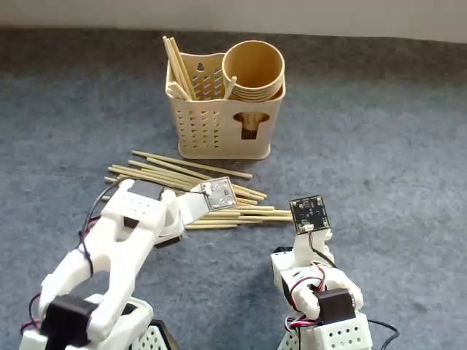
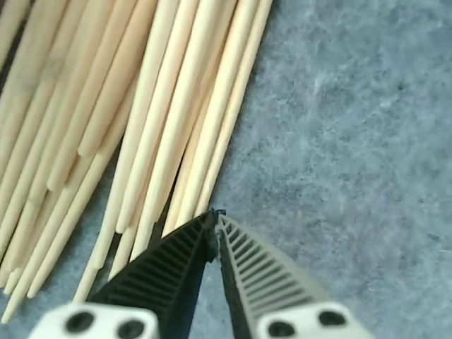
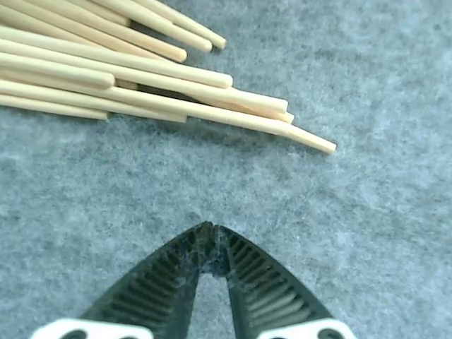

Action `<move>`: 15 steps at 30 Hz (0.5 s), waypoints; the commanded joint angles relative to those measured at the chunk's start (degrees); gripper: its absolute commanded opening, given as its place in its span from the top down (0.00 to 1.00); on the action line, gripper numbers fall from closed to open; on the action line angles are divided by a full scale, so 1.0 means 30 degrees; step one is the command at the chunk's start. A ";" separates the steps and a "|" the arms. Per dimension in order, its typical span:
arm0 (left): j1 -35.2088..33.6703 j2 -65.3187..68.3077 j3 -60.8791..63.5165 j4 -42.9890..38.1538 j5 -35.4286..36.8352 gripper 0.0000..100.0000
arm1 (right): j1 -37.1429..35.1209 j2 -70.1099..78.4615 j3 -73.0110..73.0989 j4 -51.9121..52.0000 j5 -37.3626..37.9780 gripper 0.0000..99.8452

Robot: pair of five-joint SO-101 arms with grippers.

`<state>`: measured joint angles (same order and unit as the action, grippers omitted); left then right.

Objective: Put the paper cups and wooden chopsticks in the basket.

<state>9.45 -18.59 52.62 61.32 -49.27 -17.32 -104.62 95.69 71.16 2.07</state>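
1. Two grippers logged, both pressed together and pinching nothing: left gripper (image 2: pixel 214 215) with tips at the edge of the loose chopsticks (image 1: pixel 168 175), right gripper (image 3: pixel 210 229) over bare surface (image 1: pixel 379 146), just short of the stick ends.
2. Task's things placed: paper cups (image 1: pixel 254 69) stacked in the right compartment of the basket (image 1: pixel 219 127), upper centre of the frame. A few standing chopsticks (image 1: pixel 179 65) in the left compartment, leaning toward the upper left. Loose pile flat on the surface at centre frame, between basket and grippers.
3. Risk, judged: coming down on the pile with jaws closed likely to push and roll the sticks apart rather than catch any. Needs opening first.
4. Risk, judged: smooth, slim, overlapping sticks. Pinching near one end likely to leave the long free end drooping or swinging, or to drag neighbours along and shed them on the way.
5. Risk, judged: a long stick carried level apt to strike the basket rim or the standing chopsticks. Basket looks light, so possibly shoved or tipped, cups with it.
6. Risk, judged: both grippers close beside the one pile. Crossing reaches liable to knock together or scatter the sticks.
7. Room: wide bare surface at the right of the frame and at the upper left. Narrow strip only between pile and basket front. Entry to the left compartment best from above, the right compartment being taken up by the cups.
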 commanded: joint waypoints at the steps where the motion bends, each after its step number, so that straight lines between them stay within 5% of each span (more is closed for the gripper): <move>1: 0.0161 -0.2359 -0.0718 0.1143 -0.0059 0.99 | -0.0044 -0.0190 0.2154 0.0103 0.0234 0.99; 15: 0.0132 -0.3062 -0.0630 0.1758 -0.0059 0.99 | -0.0044 -0.0190 0.2154 0.0103 0.0234 0.99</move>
<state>9.36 -26.42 52.62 66.42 -49.27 -17.32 -104.62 95.69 71.16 2.07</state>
